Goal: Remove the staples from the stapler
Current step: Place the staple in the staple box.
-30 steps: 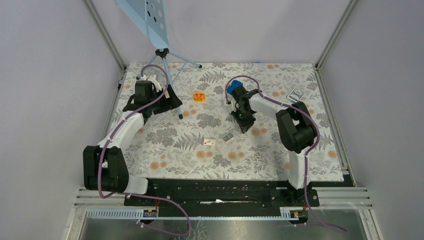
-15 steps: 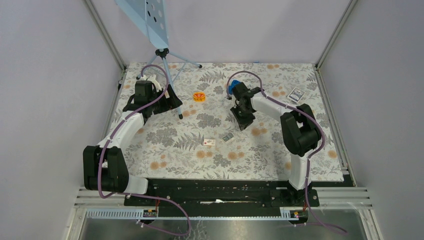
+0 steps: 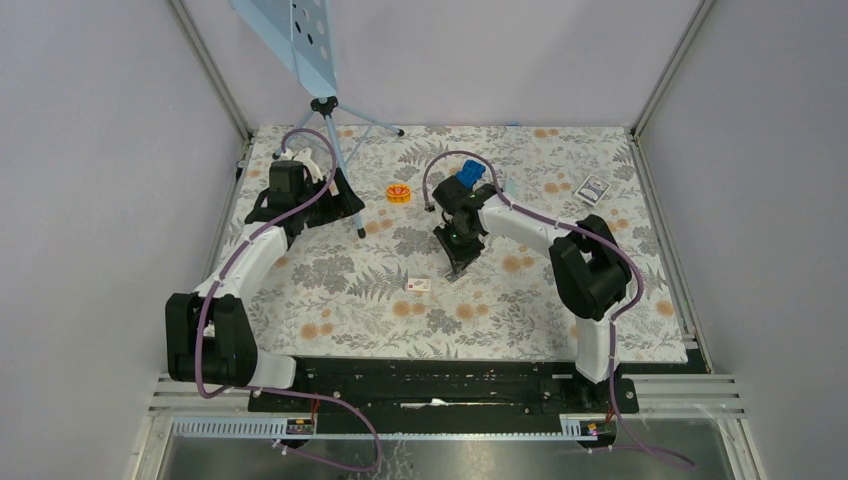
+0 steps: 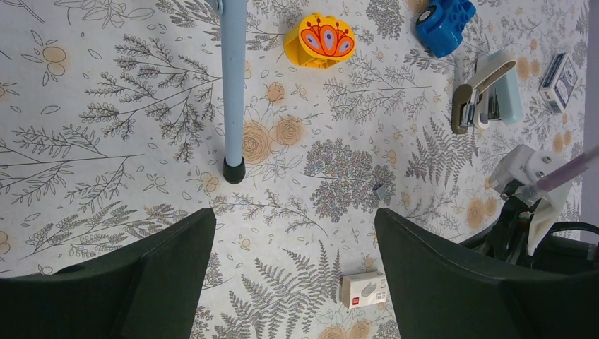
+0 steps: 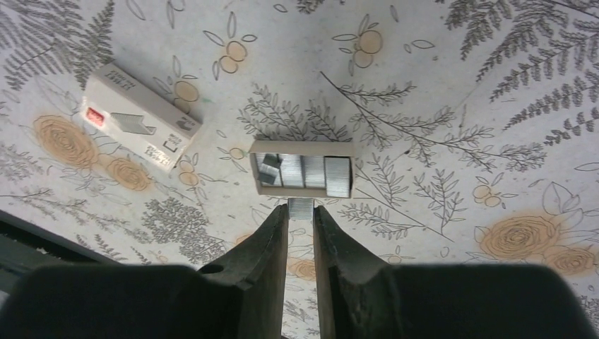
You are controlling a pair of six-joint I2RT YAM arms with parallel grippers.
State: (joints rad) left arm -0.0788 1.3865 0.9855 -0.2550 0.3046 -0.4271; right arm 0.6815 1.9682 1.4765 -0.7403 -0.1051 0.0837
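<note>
My right gripper [image 5: 301,210] is shut on the staples [image 5: 301,205], a short silvery strip pinched between its fingertips. It hovers just short of a small open cardboard tray [image 5: 302,150] that holds more silvery strips. From above, the right gripper [image 3: 458,262] hangs low over that spot. The stapler [image 4: 487,92], pale blue and swung open, lies far back on the right in the left wrist view. My left gripper [image 4: 295,212] is open and empty, high above the floral cloth, also seen from above [image 3: 338,205].
A small white box with a red mark [image 5: 138,127] [image 3: 419,284] lies left of the tray. A yellow block [image 4: 321,41], a blue block [image 4: 443,25], a card box [image 4: 561,78] and a tripod leg [image 4: 233,85] stand further back.
The right arm has swung forward and left, bringing its gripper down beside the open tray. The left arm has not moved.
</note>
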